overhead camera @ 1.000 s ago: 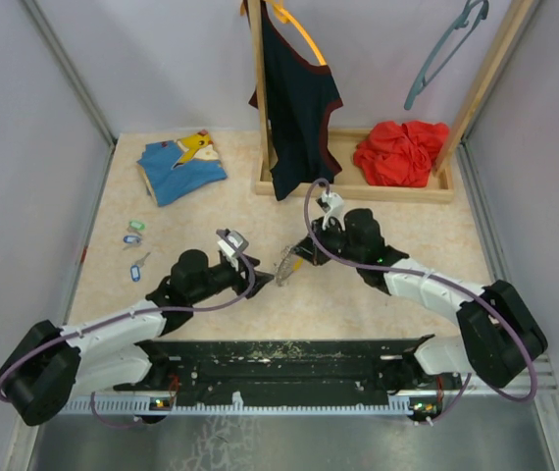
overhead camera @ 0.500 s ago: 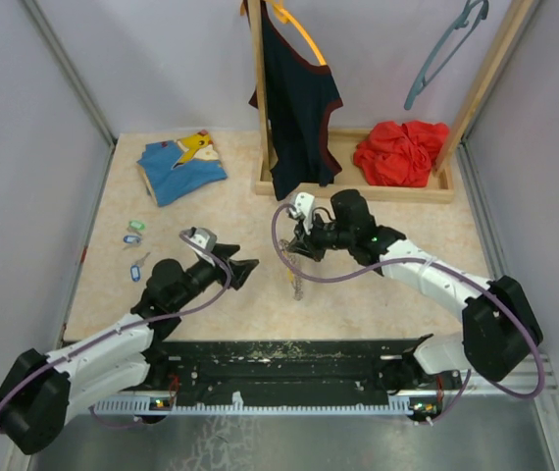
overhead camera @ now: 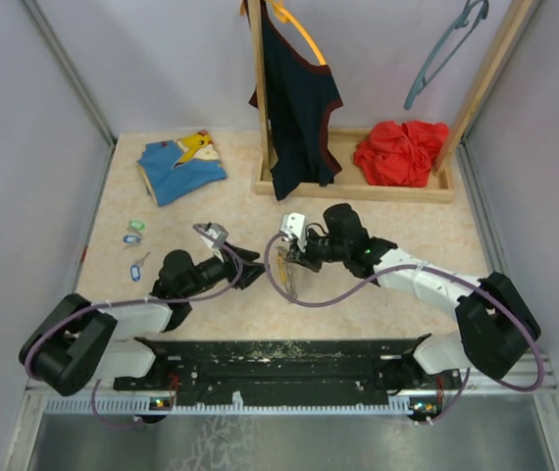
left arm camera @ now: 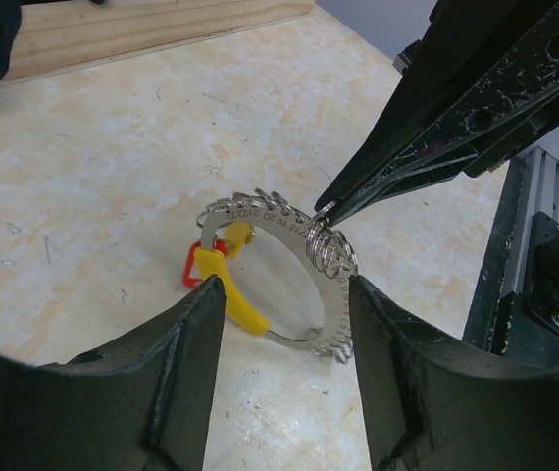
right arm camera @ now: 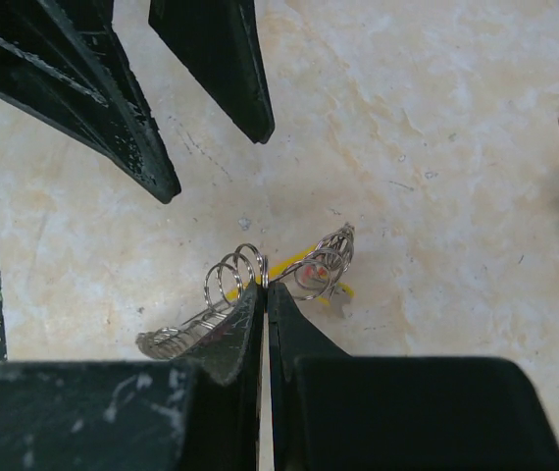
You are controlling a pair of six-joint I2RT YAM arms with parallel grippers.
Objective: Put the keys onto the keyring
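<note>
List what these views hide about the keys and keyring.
- Keys: seen in the top view only, too small to show blades; outside both wrist frames.
- Keyring: in the left wrist view the right gripper's tips cover a bit of its coiled wire; in the right wrist view the right gripper covers its near side.

Soft, even overhead light keeps the top view bright, with only faint, short shadows on the pale table. The keys at the left are mere specks, probably too small to be sharp. In the left wrist view the keyring is crisp with small glints, while the left gripper's fingers, nearest the lens, are dark and slightly blurred.
</note>
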